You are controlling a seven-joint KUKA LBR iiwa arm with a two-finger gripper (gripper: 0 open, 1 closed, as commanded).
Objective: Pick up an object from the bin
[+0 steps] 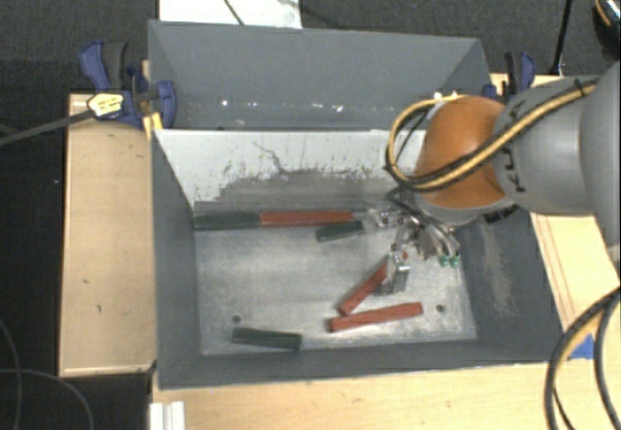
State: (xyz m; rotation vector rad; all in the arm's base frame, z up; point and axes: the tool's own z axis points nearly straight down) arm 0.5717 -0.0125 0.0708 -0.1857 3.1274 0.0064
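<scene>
Right of centre, the tool [398, 265] hangs over a slanted red bar [361, 294].

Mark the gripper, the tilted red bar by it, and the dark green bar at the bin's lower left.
gripper [399, 266]: camera view, its tip end.
tilted red bar [361, 295]: camera view, mid-length.
dark green bar [266, 339]: camera view, mid-length.

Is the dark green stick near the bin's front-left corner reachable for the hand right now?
Probably yes: the dark green stick lies alone on bare floor, away from the hand, nothing on it, though close to the front wall.
</scene>
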